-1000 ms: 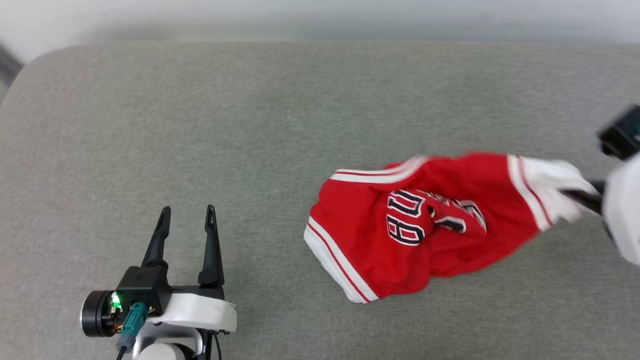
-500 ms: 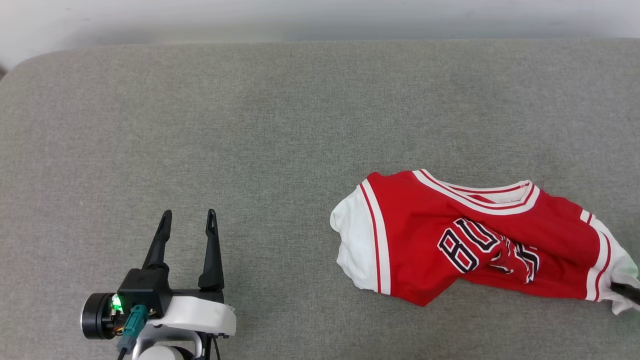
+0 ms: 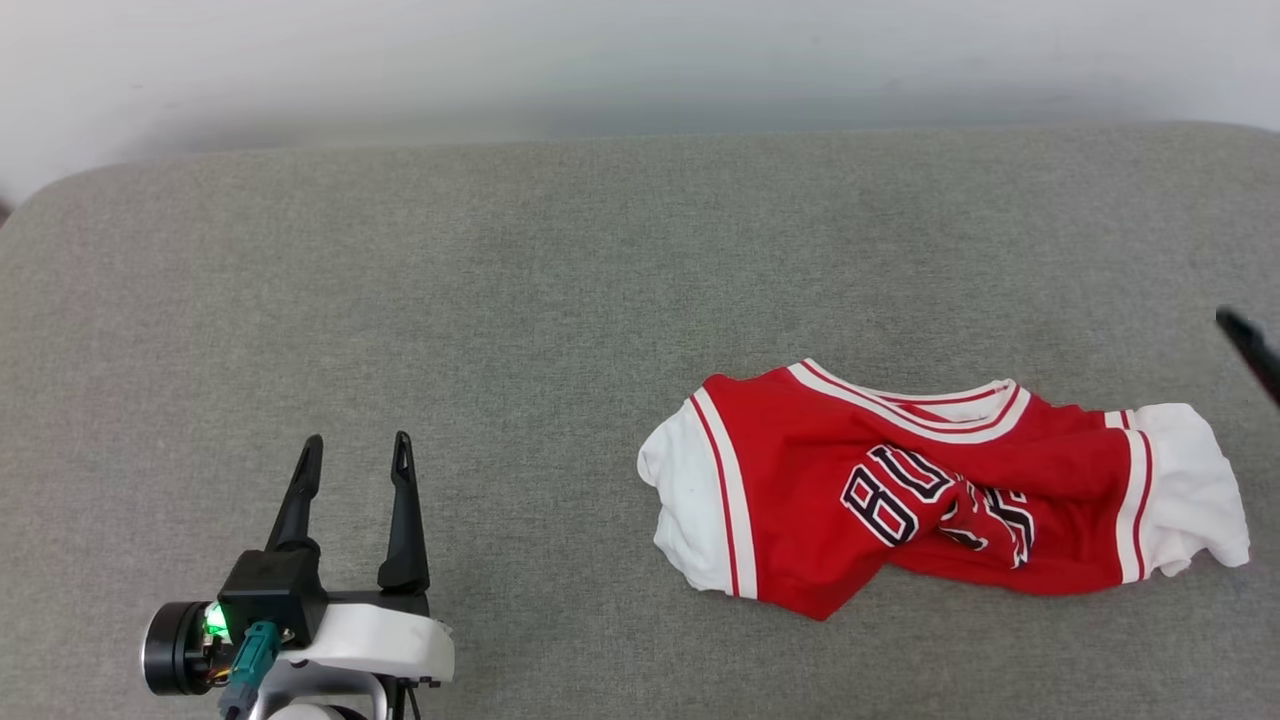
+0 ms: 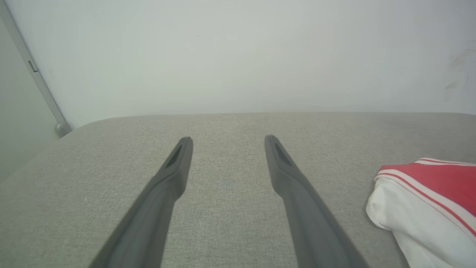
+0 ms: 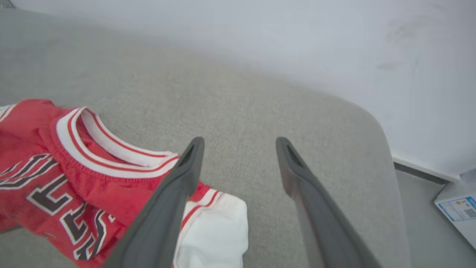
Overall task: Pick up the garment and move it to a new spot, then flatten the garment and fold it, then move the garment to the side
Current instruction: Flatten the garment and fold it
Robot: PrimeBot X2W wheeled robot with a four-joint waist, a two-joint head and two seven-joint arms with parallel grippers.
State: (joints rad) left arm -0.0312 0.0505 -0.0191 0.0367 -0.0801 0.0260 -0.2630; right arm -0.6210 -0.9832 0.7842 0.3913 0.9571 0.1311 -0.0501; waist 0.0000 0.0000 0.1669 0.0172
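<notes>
The garment (image 3: 900,490), a red jersey T-shirt with white sleeves, striped trim and black letters, lies crumpled front-up on the grey cushioned surface (image 3: 560,300), right of centre. My left gripper (image 3: 352,455) stands open at the lower left, well apart from the shirt, nothing between its fingers; in the left wrist view the gripper (image 4: 227,139) points over bare cushion and a white sleeve of the garment (image 4: 420,208) shows at the right. My right gripper (image 5: 240,143) is open above the garment (image 5: 74,163), clear of the sleeve. One dark fingertip (image 3: 1250,345) shows at the right edge.
A pale wall (image 3: 600,70) runs behind the cushion's far edge. The cushion's rounded right corner (image 5: 375,123) drops off to the floor, where a white box with a blue label (image 5: 459,208) lies.
My right gripper was shut on the white sleeve, dragging the garment; now it has let go, opened and lifted away. The shirt lies at rest. The head view has shifted.
</notes>
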